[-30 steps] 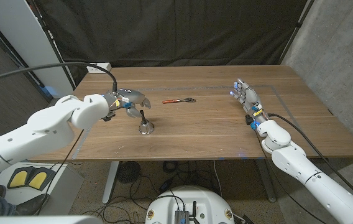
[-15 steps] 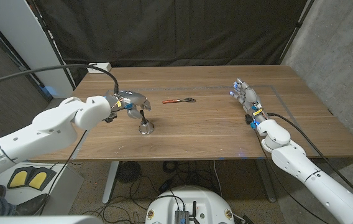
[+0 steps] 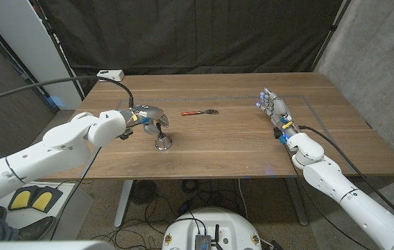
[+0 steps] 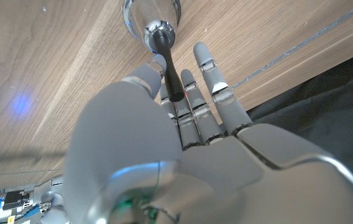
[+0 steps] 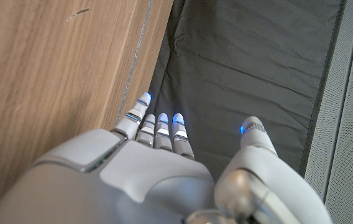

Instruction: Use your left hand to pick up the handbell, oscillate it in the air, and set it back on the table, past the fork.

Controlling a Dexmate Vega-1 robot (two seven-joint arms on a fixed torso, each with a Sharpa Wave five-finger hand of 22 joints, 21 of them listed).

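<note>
The handbell [image 3: 163,143], a small silver bell with a thin black handle, stands upright on the wooden table [image 3: 225,149] left of the middle. My left hand [image 3: 148,117] is right at the handle's top, fingers partly curled. In the left wrist view the black handle [image 4: 171,74] lies along my partly bent fingers [image 4: 209,93], the thumb stands beside it, and the bell [image 4: 151,15] sits beyond the fingertips; nothing is closed round the handle. The fork [image 3: 199,112], red-handled, lies flat farther back, right of the bell. My right hand [image 3: 275,109] stays at the table's right side, fingers extended, holding nothing.
A white box [image 3: 110,73] with a black cable sits at the table's back left corner. A dark curtain [image 3: 204,35] hangs behind the table. A faint taped outline [image 3: 308,104] marks the right part of the tabletop.
My left hand has moved slightly down, its fingers still at the handle. The bell, the fork and my right hand have not moved.
</note>
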